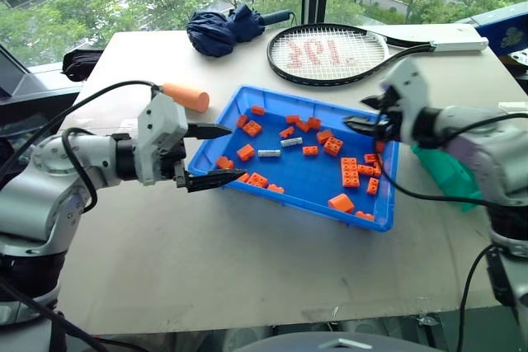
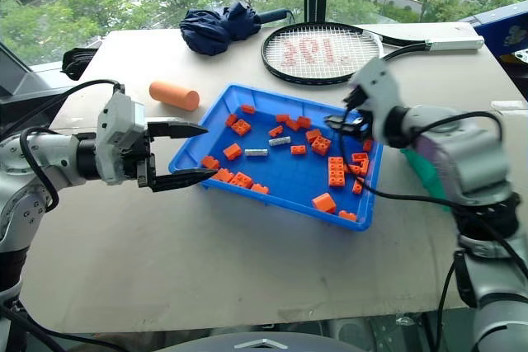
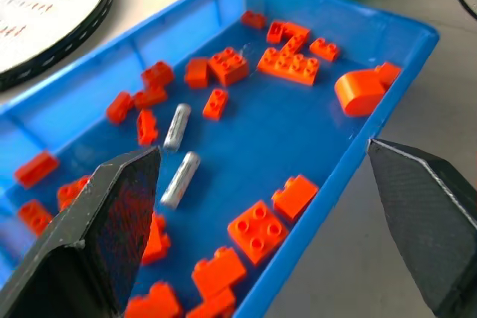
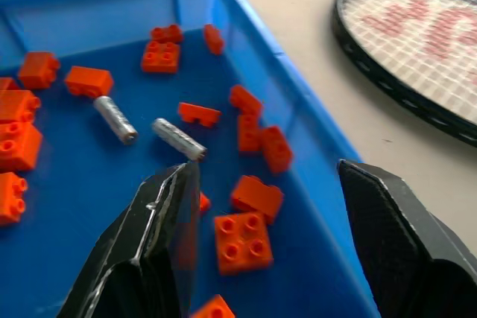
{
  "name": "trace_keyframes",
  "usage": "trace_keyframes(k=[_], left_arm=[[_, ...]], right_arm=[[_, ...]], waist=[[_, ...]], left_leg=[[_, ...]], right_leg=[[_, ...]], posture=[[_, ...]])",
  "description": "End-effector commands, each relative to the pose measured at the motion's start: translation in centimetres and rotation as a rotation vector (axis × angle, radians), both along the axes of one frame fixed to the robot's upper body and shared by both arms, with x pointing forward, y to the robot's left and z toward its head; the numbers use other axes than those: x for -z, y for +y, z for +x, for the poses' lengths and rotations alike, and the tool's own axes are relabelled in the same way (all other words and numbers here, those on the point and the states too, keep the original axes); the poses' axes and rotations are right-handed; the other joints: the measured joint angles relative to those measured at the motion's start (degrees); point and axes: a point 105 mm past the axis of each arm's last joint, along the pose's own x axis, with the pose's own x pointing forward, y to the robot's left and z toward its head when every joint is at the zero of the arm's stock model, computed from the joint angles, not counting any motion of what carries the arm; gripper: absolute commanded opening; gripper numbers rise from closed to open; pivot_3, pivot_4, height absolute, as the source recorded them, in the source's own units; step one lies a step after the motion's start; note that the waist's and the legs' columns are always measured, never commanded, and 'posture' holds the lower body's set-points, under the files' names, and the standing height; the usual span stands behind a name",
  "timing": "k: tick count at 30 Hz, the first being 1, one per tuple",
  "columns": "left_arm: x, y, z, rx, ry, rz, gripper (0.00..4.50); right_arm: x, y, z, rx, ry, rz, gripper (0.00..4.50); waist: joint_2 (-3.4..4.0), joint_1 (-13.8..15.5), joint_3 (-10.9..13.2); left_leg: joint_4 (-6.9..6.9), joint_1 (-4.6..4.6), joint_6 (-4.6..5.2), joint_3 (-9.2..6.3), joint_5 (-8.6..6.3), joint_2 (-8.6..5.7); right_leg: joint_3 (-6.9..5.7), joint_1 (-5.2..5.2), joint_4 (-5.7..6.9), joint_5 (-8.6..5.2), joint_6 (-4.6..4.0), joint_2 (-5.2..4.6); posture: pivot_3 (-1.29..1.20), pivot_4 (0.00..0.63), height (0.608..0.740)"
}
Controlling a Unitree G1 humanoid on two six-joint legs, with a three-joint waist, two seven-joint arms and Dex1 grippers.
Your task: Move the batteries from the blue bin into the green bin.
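Two batteries lie among orange bricks in the blue bin mid-bench. Both jaws released: left gripper at its left rim, right gripper over its right. Green bin further right.

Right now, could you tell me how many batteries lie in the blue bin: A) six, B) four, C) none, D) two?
D: two batteries lie side by side, apart, among the orange bricks in the blue bin; the wrist views show the same two.
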Motion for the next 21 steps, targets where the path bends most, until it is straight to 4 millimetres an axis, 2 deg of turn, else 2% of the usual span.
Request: trace_keyframes(k=[1,6,11,17,21], left_arm=[[-1.5,1.3,-0.5,-0.044,-0.078,0.021,4.5],[-1.1,2.2,-1.0,-0.098,-0.08,0.012,4.5],[-1.1,2.2,-1.0,-0.116,-0.093,-0.001,4.5],[-1.1,2.4,-1.3,-0.13,-0.1,-0.008,4.5],[-1.1,2.5,-1.3,-0.136,-0.103,-0.01,4.5]], right_arm=[[0.3,2.7,0.7,-0.116,-0.046,-0.045,2.9],[2.8,4.5,1.7,-0.219,-0.017,-0.122,2.9],[3.9,5.7,2.8,-0.311,-0.019,-0.155,2.9],[4.8,7.1,4.8,-0.299,0.015,-0.166,2.9],[6.7,6.8,5.8,-0.261,0.084,-0.247,2.9]], waist=[[-0.04,0.23,0.03],[-0.04,0.68,0.03],[-0.04,0.42,0.04],[-0.04,-0.43,0.04],[-0.03,-0.8,0.04]], left_leg=[[0.02,-0.01,0.0,0.03,0.0,-0.06],[0.03,0.02,-0.01,0.02,0.0,-0.12],[0.01,0.05,-0.04,0.02,0.01,-0.1],[-0.05,0.05,-0.09,0.01,0.04,-0.09],[-0.08,0.05,-0.12,-0.04,0.05,-0.09]], right_leg=[[-0.01,-0.02,0.0,0.0,0.0,-0.06],[-0.04,-0.01,0.03,0.0,0.01,-0.18],[-0.02,-0.04,0.1,0.01,0.0,-0.14],[-0.02,-0.09,0.11,0.01,0.0,-0.11],[-0.02,-0.09,0.1,0.01,0.0,-0.12]], posture=[[0.0,0.15,0.74],[0.0,0.15,0.74],[0.0,0.15,0.74],[0.0,0.15,0.74],[0.0,0.15,0.74]])
